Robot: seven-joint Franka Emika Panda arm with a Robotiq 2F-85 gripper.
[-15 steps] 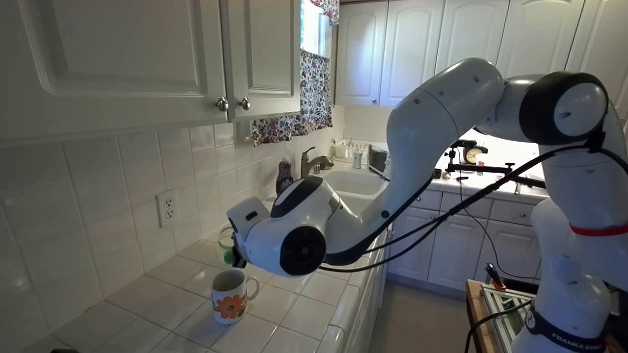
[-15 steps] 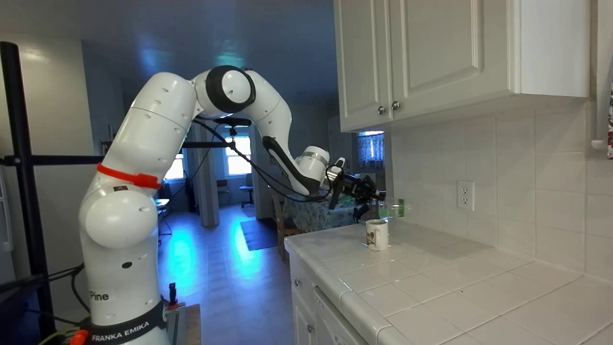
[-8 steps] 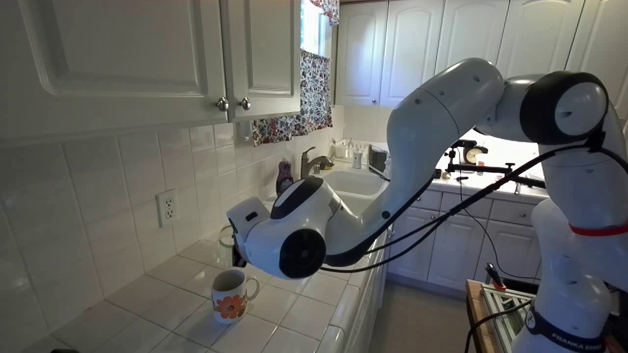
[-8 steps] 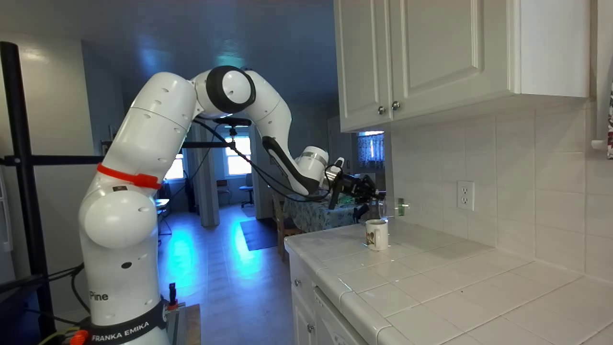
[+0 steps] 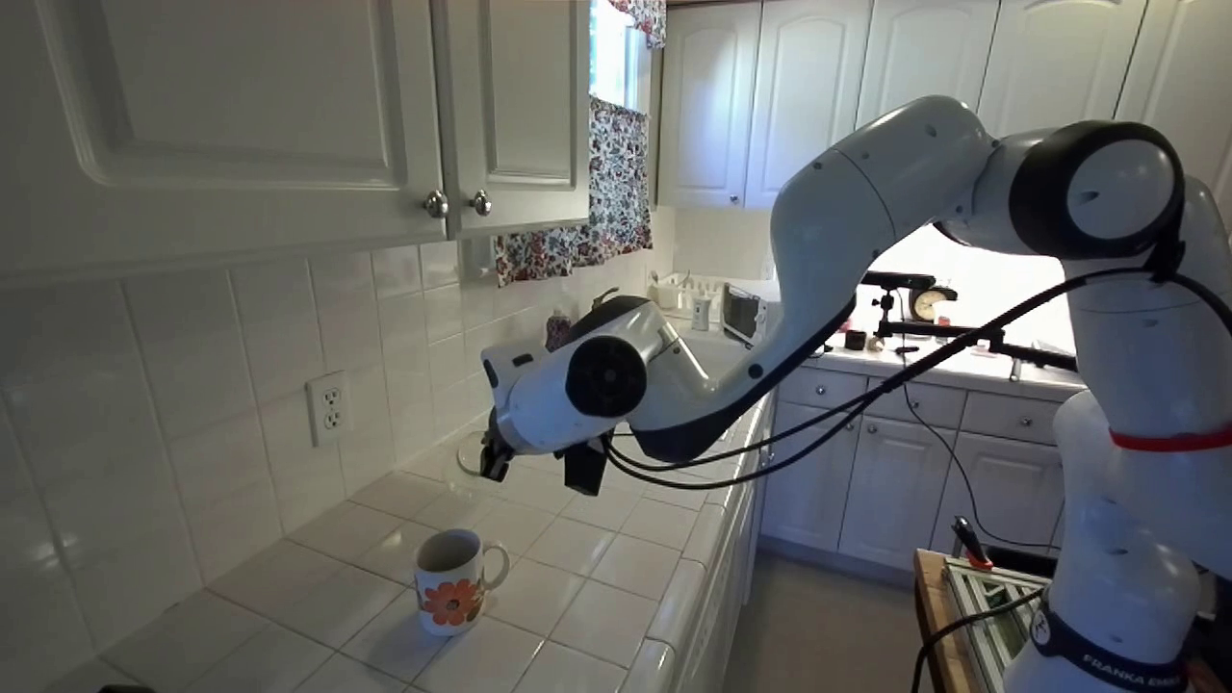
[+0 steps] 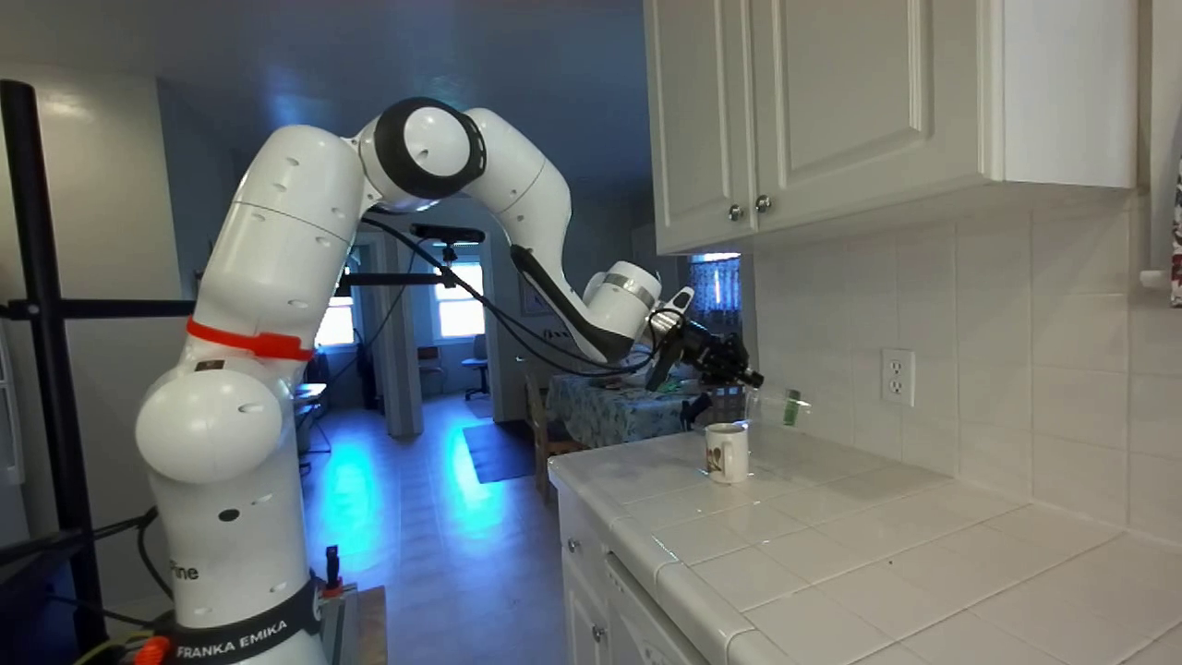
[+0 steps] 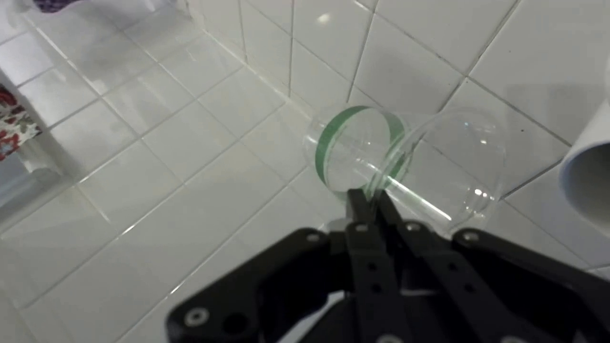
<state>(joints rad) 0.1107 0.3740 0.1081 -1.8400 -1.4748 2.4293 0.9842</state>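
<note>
My gripper [image 7: 369, 194] is shut on the wall of a clear glass [image 7: 431, 200], near the rim. Green banding circles its far end, and it lies almost on its side with its mouth toward the fingers. In an exterior view the glass [image 6: 791, 407] sticks out from the fingertips toward the tiled wall, seemingly held in the air above the counter. Elsewhere the arm hides most of the glass [image 5: 469, 455]. A white mug with an orange flower [image 5: 449, 587] stands upright on the counter, apart from the gripper; in the wrist view the mug [image 7: 591, 176] appears at the right edge.
White tiled counter [image 6: 859, 554] runs along a tiled backsplash with an outlet [image 6: 898, 376]. Upper cabinets [image 6: 850, 111] overhang it. Beyond the arm are a dark bottle [image 5: 558, 329], a white sink [image 5: 712, 354] and a dish rack [image 5: 674, 291]. Cables [image 5: 770, 460] hang below the arm.
Over the last half second the gripper, with the glass, has moved away from the mug and closer to the wall, tilting further downward. The upper arm has risen. The mug has not moved.
</note>
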